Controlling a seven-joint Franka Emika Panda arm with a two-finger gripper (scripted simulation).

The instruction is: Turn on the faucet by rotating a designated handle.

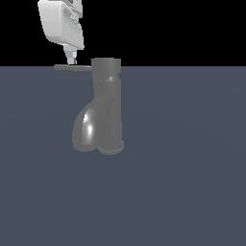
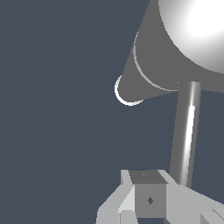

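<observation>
Faucet point(image 1: 106, 108): glossy dark grey, seen upright at centre of exterior frame on flat blue-grey floor point(image 1: 192, 192); bulging spout point(image 1: 87, 129) directed toward frame left. Handle point(image 1: 73, 67): thin rod, projected horizontally from cap toward frame left. Gripper point(image 1: 71, 61): white, positioned at upper left, tips just above middle of handle, contact not resolved. Jaw state cannot be told; fingertips point(image 2: 148, 199) seen beside rod in wrist view.
</observation>
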